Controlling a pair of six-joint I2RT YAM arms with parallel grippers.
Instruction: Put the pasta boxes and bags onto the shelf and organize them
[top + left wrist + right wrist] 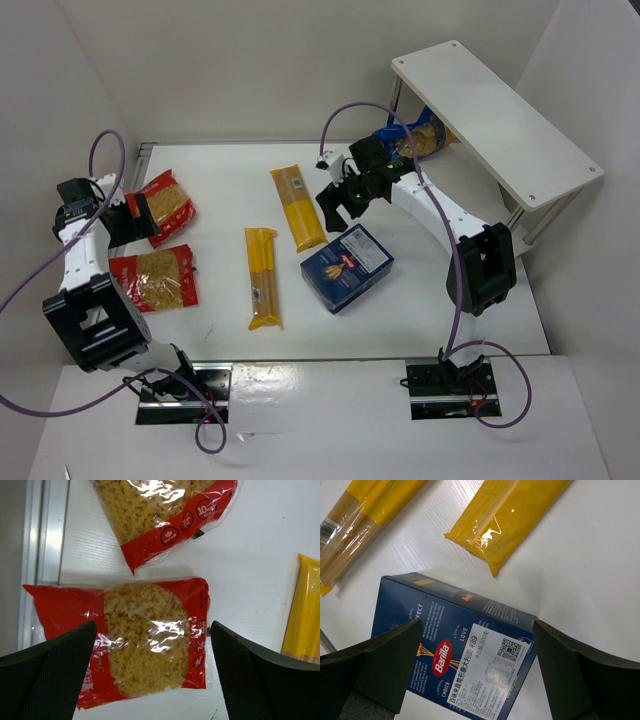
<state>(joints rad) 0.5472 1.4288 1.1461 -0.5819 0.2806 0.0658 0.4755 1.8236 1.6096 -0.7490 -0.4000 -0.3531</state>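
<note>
From above, you see the flat white shelf (495, 110) at upper right with a blue-edged bag (425, 138) under its top board. The boxy dark carton (347, 267) lies mid-frame, with bare tabletop (440, 290) to its right.

Left wrist: your left gripper (152, 627) gapes over a crinkly red-edged bag (145, 645).

Right wrist: your right gripper (476, 627) is spread wide above the carton's sharp edge.

You see glossy, crinkled clear plastic on the red-edged bag (145, 640), matt printed cardboard on the blue box (455, 650), and a faintly grained white table (420, 310).
</note>
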